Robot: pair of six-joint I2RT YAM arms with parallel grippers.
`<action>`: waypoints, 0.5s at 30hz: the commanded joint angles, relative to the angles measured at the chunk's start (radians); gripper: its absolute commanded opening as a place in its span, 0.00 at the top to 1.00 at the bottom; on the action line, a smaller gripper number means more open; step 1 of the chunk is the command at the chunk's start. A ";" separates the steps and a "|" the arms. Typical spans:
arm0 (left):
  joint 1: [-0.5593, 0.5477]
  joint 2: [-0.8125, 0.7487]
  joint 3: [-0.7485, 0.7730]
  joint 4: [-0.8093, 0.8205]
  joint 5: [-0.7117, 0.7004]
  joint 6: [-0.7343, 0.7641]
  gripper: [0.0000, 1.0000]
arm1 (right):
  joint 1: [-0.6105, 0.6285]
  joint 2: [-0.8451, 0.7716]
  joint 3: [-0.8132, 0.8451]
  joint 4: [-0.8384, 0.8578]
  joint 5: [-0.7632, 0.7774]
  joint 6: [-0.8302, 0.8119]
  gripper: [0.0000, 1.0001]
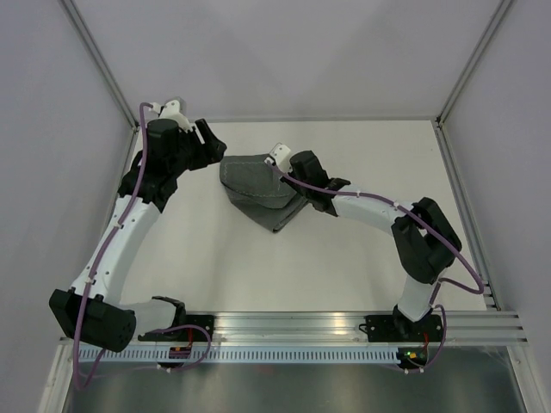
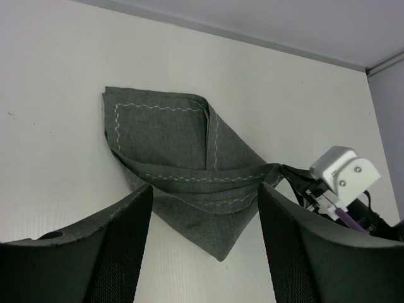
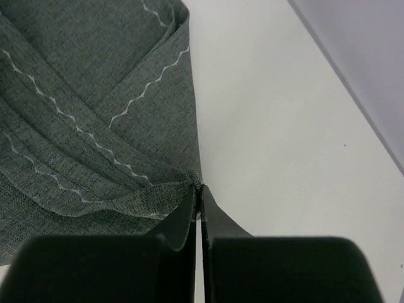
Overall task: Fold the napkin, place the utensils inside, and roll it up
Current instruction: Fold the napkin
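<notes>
Napkin (image 1: 258, 191) folded triangular, tip pointing nearward; right gripper (image 3: 198, 190) pinching its edge; left gripper (image 2: 205, 189) spread wide.

The napkin (image 1: 256, 194) lay on the far half of the white table (image 1: 344, 258). It was folded into a rough triangle, with its point toward the near edge. The left arm bent up along the left side, and the left gripper (image 1: 211, 144) was just beside the upper left corner of the cloth, aimed to the right. The right arm reached in from the near right, and the right gripper (image 1: 280, 169) met the upper right edge of the napkin. Its fingers were too dark to tell apart. Purple cables (image 1: 379, 200) ran along both arms. A metal rail (image 1: 301, 325) carried both bases.
</notes>
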 commanded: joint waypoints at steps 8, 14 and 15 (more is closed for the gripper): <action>0.004 0.014 -0.032 0.044 0.054 -0.006 0.28 | -0.025 0.095 0.019 0.048 0.007 -0.007 0.99; 0.006 0.009 -0.041 0.052 0.062 -0.003 0.28 | -0.033 0.108 0.051 0.024 0.025 0.001 0.99; 0.006 0.009 -0.044 0.062 0.065 -0.004 0.28 | -0.034 0.109 0.054 0.016 0.032 0.003 0.99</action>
